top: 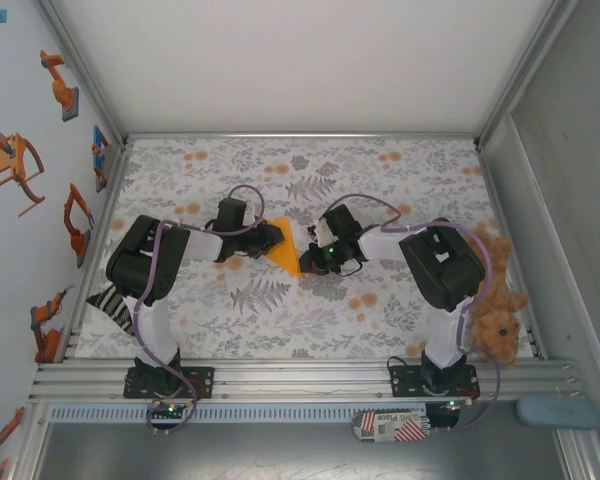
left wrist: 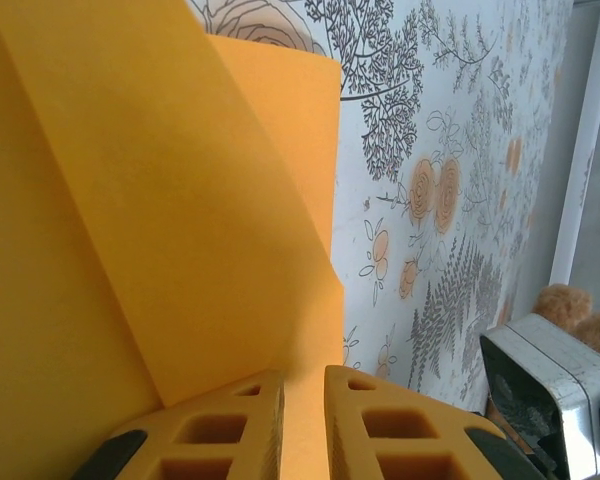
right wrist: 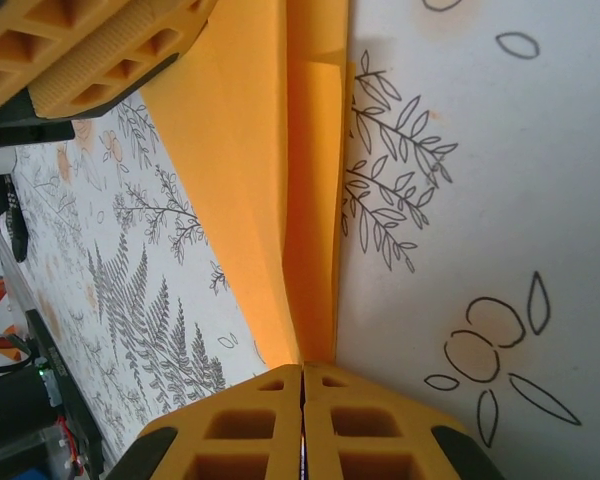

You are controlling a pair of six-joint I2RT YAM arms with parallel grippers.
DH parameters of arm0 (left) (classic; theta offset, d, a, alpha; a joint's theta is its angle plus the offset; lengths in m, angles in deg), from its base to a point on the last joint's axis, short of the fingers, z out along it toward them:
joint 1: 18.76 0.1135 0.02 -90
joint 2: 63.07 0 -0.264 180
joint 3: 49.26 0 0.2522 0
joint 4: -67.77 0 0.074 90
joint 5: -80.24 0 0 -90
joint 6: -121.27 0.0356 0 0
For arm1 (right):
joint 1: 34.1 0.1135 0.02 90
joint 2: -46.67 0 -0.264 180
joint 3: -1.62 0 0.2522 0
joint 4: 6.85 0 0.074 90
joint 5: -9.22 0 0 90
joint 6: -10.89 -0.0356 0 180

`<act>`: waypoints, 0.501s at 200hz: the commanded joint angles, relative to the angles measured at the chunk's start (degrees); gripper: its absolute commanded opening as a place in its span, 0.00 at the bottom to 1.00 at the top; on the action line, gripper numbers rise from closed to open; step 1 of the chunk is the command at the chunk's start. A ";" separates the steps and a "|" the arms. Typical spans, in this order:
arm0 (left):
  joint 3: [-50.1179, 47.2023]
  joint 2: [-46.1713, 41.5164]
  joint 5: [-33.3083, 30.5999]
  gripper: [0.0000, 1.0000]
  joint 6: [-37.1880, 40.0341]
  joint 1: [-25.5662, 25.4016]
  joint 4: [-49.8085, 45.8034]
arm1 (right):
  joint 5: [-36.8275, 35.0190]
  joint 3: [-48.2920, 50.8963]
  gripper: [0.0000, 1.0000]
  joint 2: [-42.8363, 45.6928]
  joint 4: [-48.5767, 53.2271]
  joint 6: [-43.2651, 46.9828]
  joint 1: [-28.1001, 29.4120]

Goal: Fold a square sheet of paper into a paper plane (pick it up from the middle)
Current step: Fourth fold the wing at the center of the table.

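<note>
The orange-yellow sheet of paper [top: 285, 250] lies mid-table between the two grippers, folded into a pointed wedge with layered flaps [left wrist: 180, 220] and a raised centre crease [right wrist: 280, 200]. My left gripper [top: 268, 238] is at the paper's left side. Its jaws [left wrist: 303, 390] stand a narrow gap apart, and the paper shows through the gap. My right gripper [top: 315, 260] is at the paper's near right end. Its fingers are pressed together [right wrist: 302, 368] right where the crease runs into them. The left gripper's fingers [right wrist: 90, 50] sit on the paper's far end.
A brown plush teddy [top: 495, 310] slumps beside the right arm's base. A striped cloth [top: 110, 300] lies by the left arm. A blue pad [top: 557, 411] rests off the table at the near right. The flower-print cloth [top: 380, 180] covers the table.
</note>
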 commanded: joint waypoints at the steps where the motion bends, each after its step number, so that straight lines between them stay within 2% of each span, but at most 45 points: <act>1: 0.69 -0.57 -0.83 0.19 1.64 -0.59 -4.48 | -0.40 -0.19 0.08 -1.55 2.46 1.03 -0.32; 100: 0.72 -4.79 1.29 0.22 1.91 -1.31 -2.95 | -2.87 0.88 0.09 -1.04 2.73 2.02 -0.30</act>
